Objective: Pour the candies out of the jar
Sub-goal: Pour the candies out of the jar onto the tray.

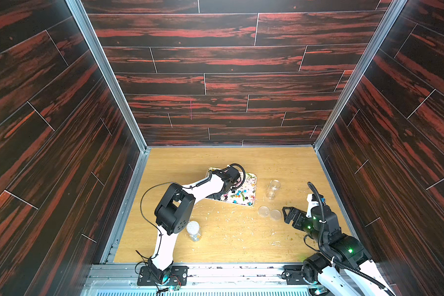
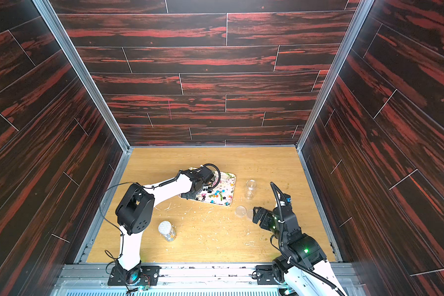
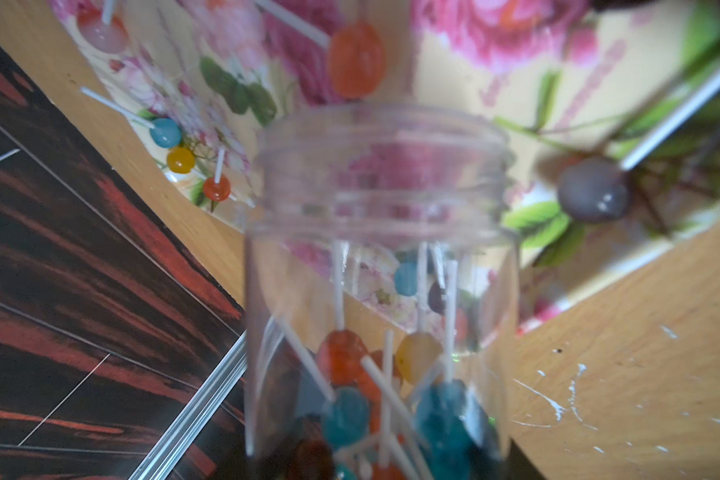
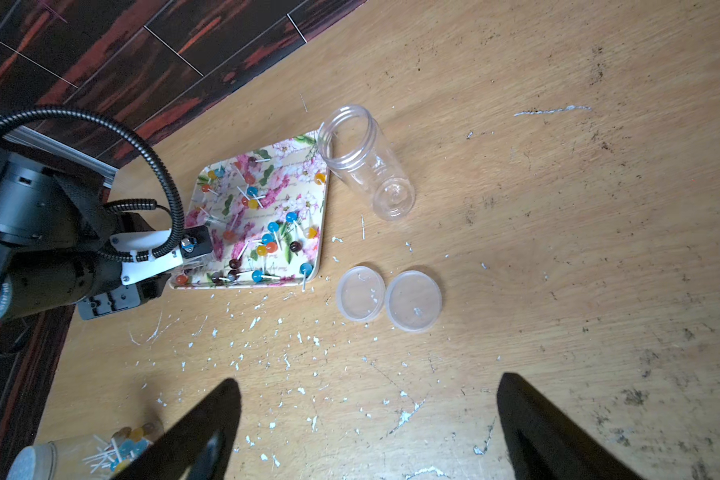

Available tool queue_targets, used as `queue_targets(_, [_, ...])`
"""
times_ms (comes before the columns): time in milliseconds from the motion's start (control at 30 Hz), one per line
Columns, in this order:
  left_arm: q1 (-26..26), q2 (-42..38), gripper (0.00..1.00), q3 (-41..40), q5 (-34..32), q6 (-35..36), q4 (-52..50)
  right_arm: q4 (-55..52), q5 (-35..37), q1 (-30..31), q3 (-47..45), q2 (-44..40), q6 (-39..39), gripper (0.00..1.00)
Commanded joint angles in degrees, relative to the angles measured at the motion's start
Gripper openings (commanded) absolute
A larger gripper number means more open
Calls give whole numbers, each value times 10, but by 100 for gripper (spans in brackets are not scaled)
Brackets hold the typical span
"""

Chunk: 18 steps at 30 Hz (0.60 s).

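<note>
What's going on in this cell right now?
The left gripper holds a clear jar, lid off, over the floral tray, mouth toward it. Many lollipop candies already lie on the tray; several more sit inside the jar. The right gripper hovers open and empty near two loose lids. An empty jar stands beside the tray, and a capped jar sits by the left arm's base.
</note>
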Motion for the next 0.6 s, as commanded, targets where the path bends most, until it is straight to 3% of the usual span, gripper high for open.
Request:
queue_targets(0, [-2,-27,48,21,-23,28,-9,3,-3,-2,-7,-7,10,99])
queue_targets(567, [-12,-63,49,-72,-106,143,104,26,-33,-2,-24,-22,-2,99])
